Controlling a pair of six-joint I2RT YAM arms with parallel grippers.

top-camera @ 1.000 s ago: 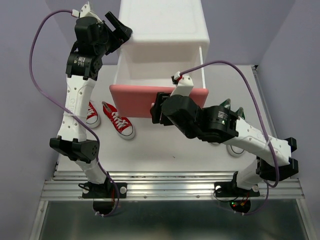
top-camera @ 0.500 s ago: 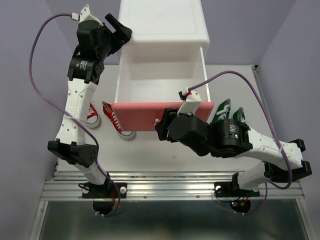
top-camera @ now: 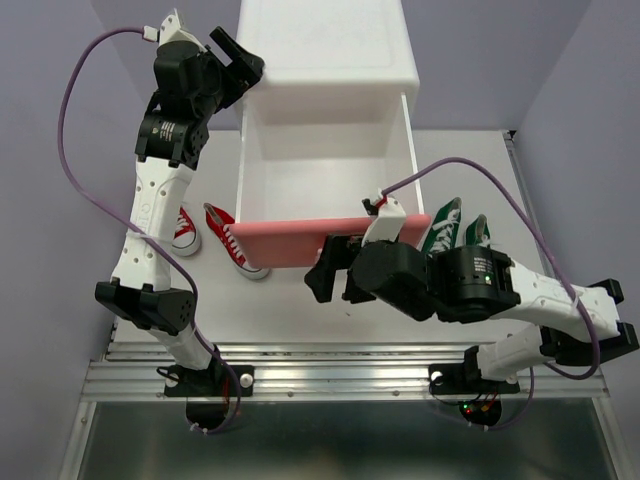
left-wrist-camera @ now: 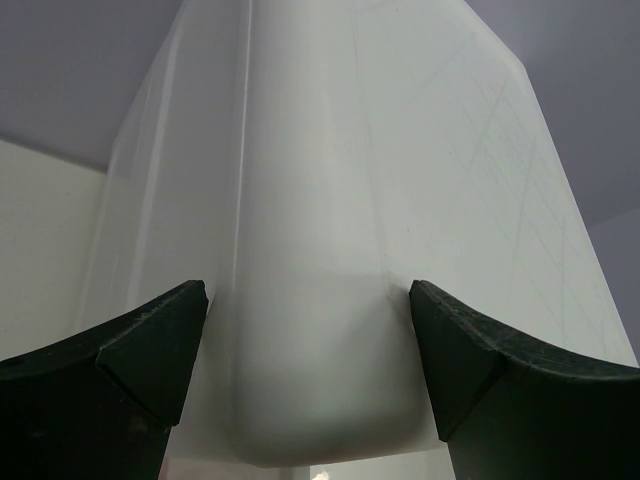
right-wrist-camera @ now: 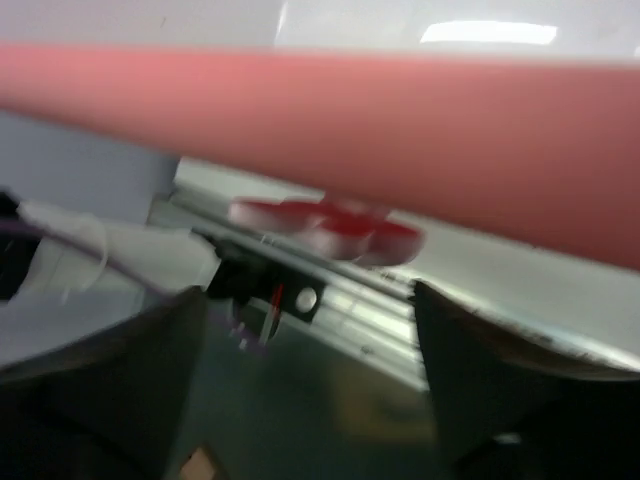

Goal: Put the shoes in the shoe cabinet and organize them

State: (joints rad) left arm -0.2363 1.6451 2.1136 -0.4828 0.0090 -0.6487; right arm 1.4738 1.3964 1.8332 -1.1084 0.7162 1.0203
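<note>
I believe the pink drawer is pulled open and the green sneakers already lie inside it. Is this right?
Not quite. The pink drawer is open, but the green sneakers stand on the table beside it; the top external view shows this.

We see pale lavender walls closing in on three sides: a left wall (top-camera: pixel 40 200), a right wall (top-camera: pixel 600 120) and a back wall (top-camera: pixel 470 50). The light is soft and even, and we find no hard shadows. The surface (top-camera: pixel 270 315) is a matt off-white board. Along its near edge runs a ribbed aluminium rail (top-camera: pixel 340 380). Below that we make out a dark grey-green panel (top-camera: pixel 340 440). From the left wrist we see the same lavender up top and a cream strip at the left. The right wrist view is too blurred to add more.
</note>
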